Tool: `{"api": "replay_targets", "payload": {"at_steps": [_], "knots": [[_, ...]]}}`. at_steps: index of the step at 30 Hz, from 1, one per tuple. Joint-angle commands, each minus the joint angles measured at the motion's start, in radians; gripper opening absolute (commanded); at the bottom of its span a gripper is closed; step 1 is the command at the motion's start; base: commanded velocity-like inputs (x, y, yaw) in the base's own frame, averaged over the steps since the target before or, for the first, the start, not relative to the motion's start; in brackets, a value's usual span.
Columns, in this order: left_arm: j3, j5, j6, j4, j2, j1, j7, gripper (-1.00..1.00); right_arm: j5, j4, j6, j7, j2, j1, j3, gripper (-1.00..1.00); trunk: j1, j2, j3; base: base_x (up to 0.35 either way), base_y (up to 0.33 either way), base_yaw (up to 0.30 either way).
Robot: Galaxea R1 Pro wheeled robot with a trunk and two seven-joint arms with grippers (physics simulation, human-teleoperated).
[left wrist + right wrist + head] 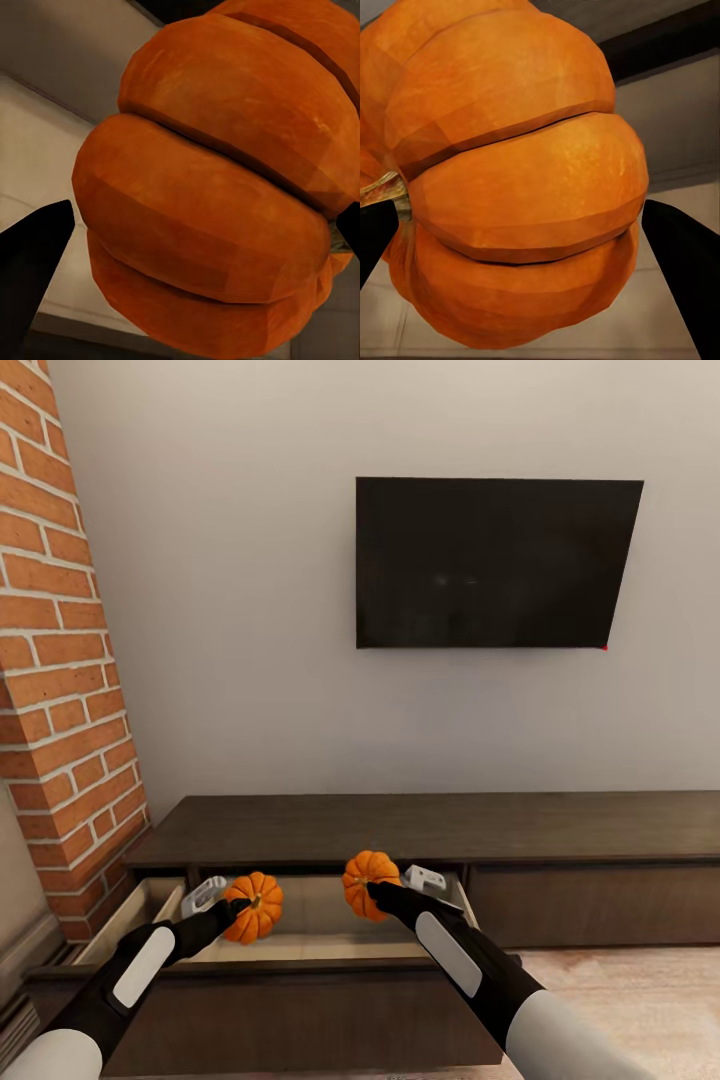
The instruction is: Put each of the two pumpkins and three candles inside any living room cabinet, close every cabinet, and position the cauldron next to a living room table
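Left gripper (243,907) clamped on bright-orange ribbed pumpkin (256,906); right gripper (368,888) likewise on second pumpkin (369,880). Both over open dark-brown wooden cabinet drawer (300,948). Neither released; candles, closing, cauldron pending.

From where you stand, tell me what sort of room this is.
Most likely a living room. A dark flat television hangs on the plain wall above a long, low dark-wood cabinet whose left drawer is pulled open, and a red brick column rises at the left, perhaps a chimney.
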Motion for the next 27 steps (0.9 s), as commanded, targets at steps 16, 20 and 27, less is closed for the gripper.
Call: {"api": "replay_targets", "payload": {"at_steps": [16, 20, 27], "knots": [[-0.002, 0.003, -0.003, -0.011, 0.0, 0.0, 0.004, -1.0, 0.005, 0.089, -0.073, 0.001, 0.062, -0.022, 0.003, -1.0, 0.0, -0.001, -0.001, 0.0, 0.0, 0.0], [-0.003, 0.003, -0.003, -0.011, 0.001, 0.0, 0.004, -1.0, 0.033, 0.132, -0.08, 0.001, 0.073, -0.046, 0.003, -1.0, 0.0, -0.001, -0.001, 0.0, 0.0, 0.0], [-0.003, 0.003, -0.004, -0.013, 0.0, -0.002, 0.004, -1.0, 0.047, 0.29, -0.136, 0.007, 0.079, -0.111, 0.003, -1.0, 0.0, -0.001, -0.001, 0.12, 0.0, 0.0]]}}
